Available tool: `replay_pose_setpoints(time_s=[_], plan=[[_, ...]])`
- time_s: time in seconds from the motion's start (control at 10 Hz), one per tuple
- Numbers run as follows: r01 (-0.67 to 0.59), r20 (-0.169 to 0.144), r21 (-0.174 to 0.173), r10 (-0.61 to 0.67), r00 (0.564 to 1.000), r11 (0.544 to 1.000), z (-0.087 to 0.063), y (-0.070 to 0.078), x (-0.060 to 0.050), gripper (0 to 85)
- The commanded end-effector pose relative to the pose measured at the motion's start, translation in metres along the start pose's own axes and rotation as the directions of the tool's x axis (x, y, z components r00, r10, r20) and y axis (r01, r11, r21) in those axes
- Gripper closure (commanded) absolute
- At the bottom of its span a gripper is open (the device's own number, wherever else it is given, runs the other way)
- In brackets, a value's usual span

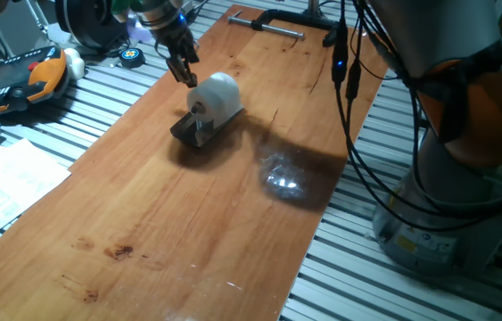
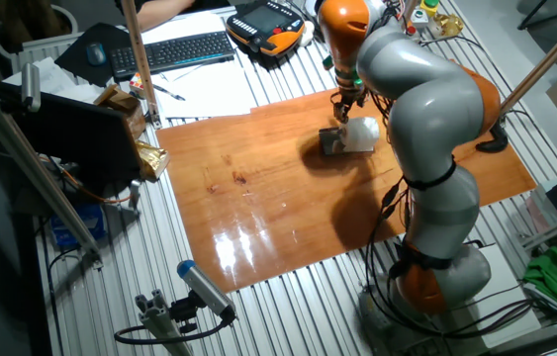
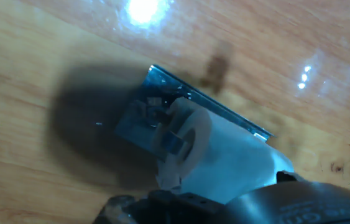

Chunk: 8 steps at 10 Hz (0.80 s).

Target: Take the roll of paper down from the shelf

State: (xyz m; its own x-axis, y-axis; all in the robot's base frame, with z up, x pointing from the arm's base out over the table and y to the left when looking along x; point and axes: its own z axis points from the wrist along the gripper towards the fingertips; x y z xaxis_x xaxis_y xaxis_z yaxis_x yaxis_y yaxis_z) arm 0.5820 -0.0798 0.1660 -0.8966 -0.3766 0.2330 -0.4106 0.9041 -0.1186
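Across the wooden table [image 1: 170, 223] we see the roll of paper [image 1: 218, 94] sitting on the shelf [image 1: 193, 130], its long axis level, the gripper [image 1: 182, 71] just above the roll, jaws wide open, pinching nothing.

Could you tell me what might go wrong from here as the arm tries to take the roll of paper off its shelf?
1. The roll of paper sits threaded on the thin wire bar; pulling at the wrong angle could snag it and drag or tip the small shelf.
2. The pincer is at the roll's upper edge, so a shallow grip may slip or crush the soft paper.
3. The hand view is blurred and half blocked, which may hamper alignment.
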Motion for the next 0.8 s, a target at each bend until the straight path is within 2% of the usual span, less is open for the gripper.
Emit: replay_pose_setpoints(time_s=[0.0,0.1,0.2,0.3,0.4,0.5,0.6,0.7], plan=[[-0.049,-0.009,-0.03,0.049,0.999,0.998,0.0047,-0.0004,0.0011,10.7],[-0.134,-0.033,-0.056,0.132,0.991,0.989,0.0073,-0.0007,0.0024,11.3],[-0.211,-0.042,-0.057,0.208,0.977,0.976,0.0061,-0.0006,0.0037,13.0],[-0.308,-0.039,-0.029,0.307,0.951,0.951,0.0053,-0.0008,0.0048,15.3],[-0.414,-0.03,-0.033,0.413,0.91,0.91,0.0053,-0.0015,0.0059,17.3],[-0.522,-0.025,-0.046,0.521,0.853,0.852,0.0064,-0.0039,0.0076,17.3],[-0.598,-0.012,-0.041,0.598,0.801,0.801,0.0065,-0.0057,0.0085,16.7],[-0.699,-0.026,-0.075,0.7,0.714,0.711,0.0059,-0.0053,0.0083,18.3]])
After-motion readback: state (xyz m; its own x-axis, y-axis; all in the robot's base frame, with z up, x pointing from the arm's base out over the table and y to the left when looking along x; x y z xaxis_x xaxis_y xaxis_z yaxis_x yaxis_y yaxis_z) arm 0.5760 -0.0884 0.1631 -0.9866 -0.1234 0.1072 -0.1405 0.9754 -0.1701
